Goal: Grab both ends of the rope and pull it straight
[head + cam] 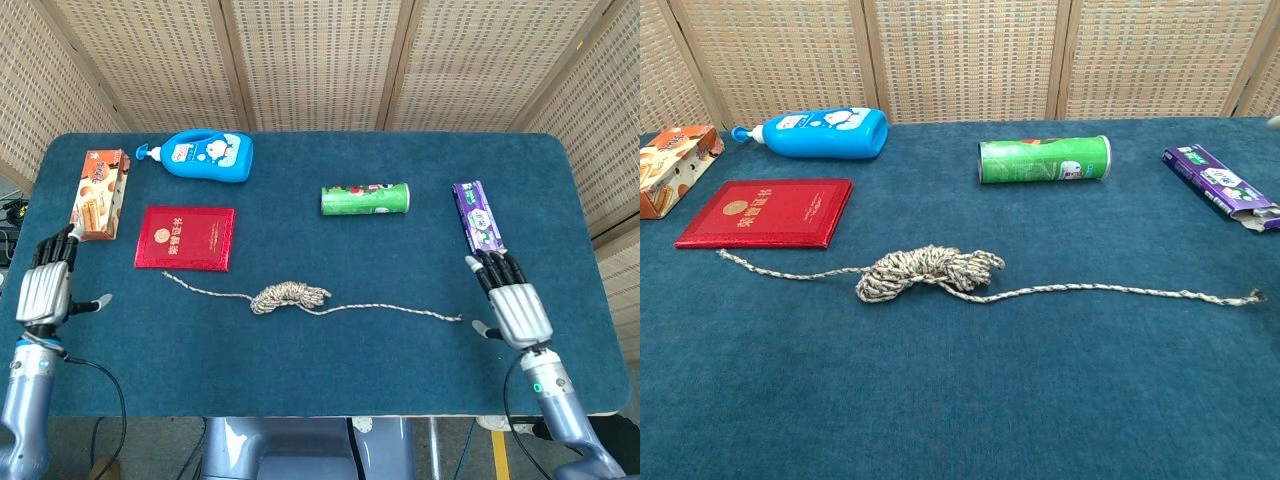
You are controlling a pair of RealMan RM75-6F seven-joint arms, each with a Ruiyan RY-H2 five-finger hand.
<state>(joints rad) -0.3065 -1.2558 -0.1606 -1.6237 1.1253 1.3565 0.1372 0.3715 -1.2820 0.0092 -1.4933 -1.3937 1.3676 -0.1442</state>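
A speckled white rope (288,296) (928,272) lies slack on the blue table, bunched in a coil at its middle. One end (166,275) (722,254) lies just below the red booklet; the other end (457,319) (1252,297) lies toward the right. My left hand (45,284) hovers open at the table's left edge, well clear of the rope's left end. At the right, my right hand (512,305) is open too, a little right of the rope's other end. Neither hand holds anything. The chest view shows no hands.
A red booklet (186,237) (766,212), an orange snack box (98,193) (670,168) and a blue bottle (200,155) (820,133) lie at the back left. A green can (366,199) (1044,159) lies on its side mid-table; a purple packet (477,216) (1222,185) is near my right hand.
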